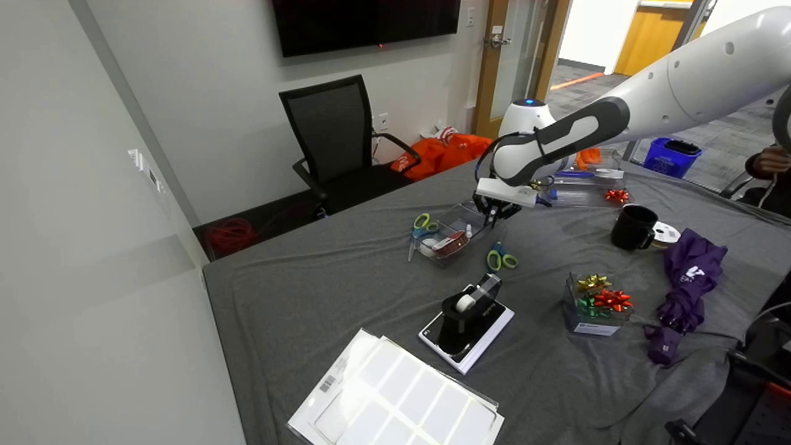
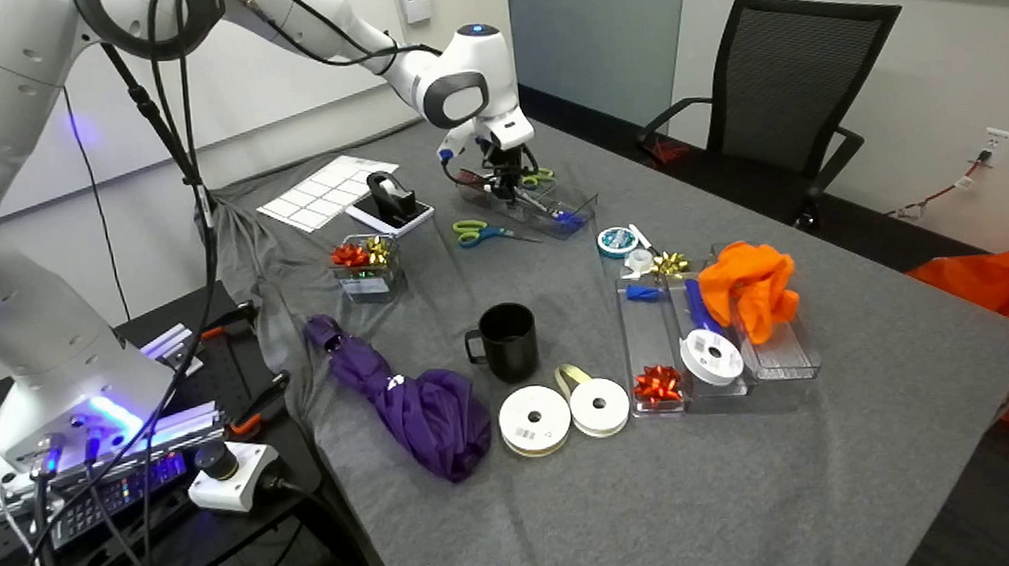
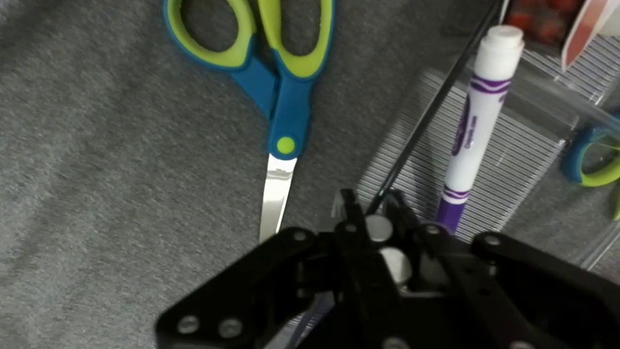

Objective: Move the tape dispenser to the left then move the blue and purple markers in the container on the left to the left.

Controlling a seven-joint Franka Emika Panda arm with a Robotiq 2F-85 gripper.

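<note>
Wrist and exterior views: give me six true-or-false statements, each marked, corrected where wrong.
The mug stands upright. True.
The purple marker is in the mug. False: the purple marker is in the container.
Scissors lie beside the container. True.
The dispenser rests on a slab. True.
The claw is wide open. False: the claw is shut at the container's edge.
The umbrella is orange. False: the umbrella is purple.

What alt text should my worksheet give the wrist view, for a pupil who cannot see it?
A black robot gripper appears shut on the dark rim of a clear, ribbed plastic container. A white, purple-banded marker slants over the container. At left, scissors with lime-and-blue handles and a silver blade lie on grey cloth.
</note>
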